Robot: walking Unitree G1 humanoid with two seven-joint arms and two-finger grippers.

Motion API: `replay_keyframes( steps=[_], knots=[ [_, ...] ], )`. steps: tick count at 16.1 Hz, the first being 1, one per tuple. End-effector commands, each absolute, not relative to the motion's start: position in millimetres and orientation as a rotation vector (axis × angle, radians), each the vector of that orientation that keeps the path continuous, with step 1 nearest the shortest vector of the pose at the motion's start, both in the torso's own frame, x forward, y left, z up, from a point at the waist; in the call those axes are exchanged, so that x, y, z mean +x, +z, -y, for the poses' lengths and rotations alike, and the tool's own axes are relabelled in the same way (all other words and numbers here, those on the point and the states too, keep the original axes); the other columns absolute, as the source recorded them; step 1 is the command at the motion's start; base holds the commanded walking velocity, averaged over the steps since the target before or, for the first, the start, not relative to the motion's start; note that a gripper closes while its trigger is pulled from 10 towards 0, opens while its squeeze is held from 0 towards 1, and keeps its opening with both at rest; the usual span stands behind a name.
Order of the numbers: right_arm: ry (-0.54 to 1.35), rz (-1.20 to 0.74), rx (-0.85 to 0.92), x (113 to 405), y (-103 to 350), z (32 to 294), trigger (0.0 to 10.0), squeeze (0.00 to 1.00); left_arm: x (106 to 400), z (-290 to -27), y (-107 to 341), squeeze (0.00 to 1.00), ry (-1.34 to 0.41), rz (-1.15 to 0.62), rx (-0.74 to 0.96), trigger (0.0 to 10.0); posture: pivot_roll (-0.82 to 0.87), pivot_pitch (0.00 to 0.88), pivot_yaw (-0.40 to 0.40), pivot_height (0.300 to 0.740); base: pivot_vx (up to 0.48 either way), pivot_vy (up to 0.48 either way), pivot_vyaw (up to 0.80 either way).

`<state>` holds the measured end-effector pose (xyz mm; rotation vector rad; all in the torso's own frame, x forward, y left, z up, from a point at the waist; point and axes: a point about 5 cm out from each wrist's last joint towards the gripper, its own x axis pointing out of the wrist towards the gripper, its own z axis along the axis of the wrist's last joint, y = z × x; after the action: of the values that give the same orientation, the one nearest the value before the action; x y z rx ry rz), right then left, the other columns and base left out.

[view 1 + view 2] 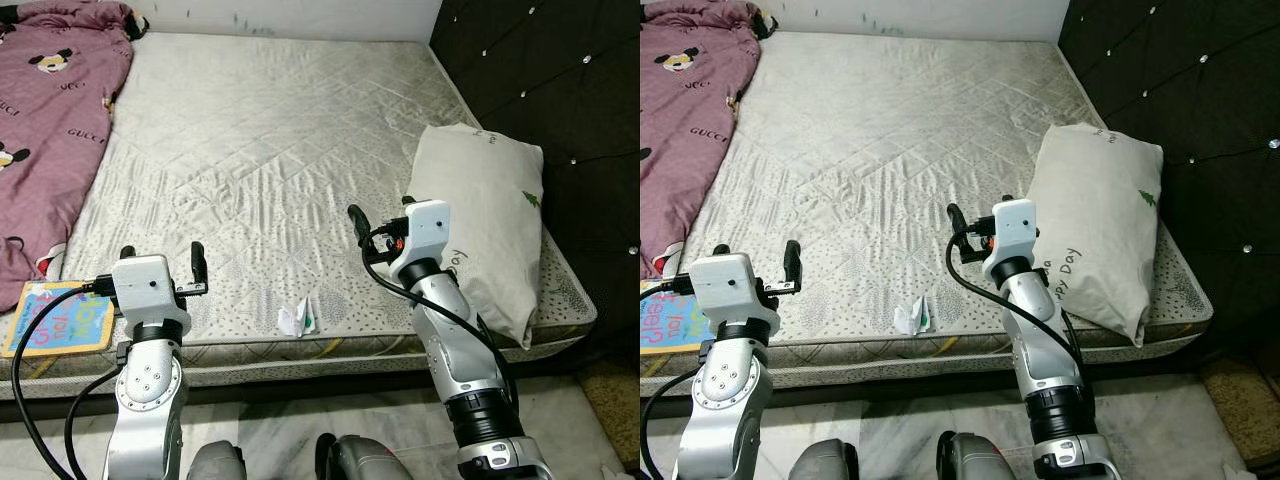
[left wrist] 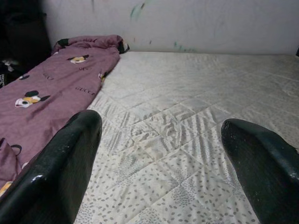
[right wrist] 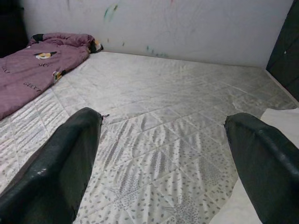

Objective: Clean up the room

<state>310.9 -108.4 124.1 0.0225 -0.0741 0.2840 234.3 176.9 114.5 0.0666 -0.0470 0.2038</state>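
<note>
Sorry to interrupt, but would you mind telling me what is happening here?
The robot stands at the near edge of a bare mattress with both arms raised over it. The left gripper and right gripper are open and hold nothing. A crumpled paper scrap lies between them near the edge, a pillow on the right, a purple blanket on the left.

Bedroom: bare mattress (image 1: pixel 260 150), pillow (image 1: pixel 485 220)

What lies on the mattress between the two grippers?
A crumpled white wrapper near the mattress's front edge, between the left gripper and right gripper, in both eye views.
</note>
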Motion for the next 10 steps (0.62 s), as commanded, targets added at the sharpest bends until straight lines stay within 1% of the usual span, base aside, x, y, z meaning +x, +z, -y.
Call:
replay_keyframes(
  steps=[1,3,10],
  knots=[
    [0.29,0.082,0.019,310.6,127.2,109.1,10.0,0.0,234.5,-176.4,117.6,0.0,0.206,0.052,0.07,10.0,0.02,0.127,-0.072,0.74,0.0,0.0,0.0],
    [0.293,0.082,0.019,310.3,127.2,108.9,10.0,0.0,234.5,-176.3,117.7,0.0,0.206,0.053,0.07,10.0,0.02,0.127,-0.072,0.74,0.0,0.0,0.0],
    [0.3,0.08,0.016,310.5,127.3,109.0,10.0,0.0,234.6,-174.5,117.4,0.0,0.208,0.048,0.065,10.0,0.02,0.133,-0.076,0.675,0.0,0.0,0.0]
  ],
)
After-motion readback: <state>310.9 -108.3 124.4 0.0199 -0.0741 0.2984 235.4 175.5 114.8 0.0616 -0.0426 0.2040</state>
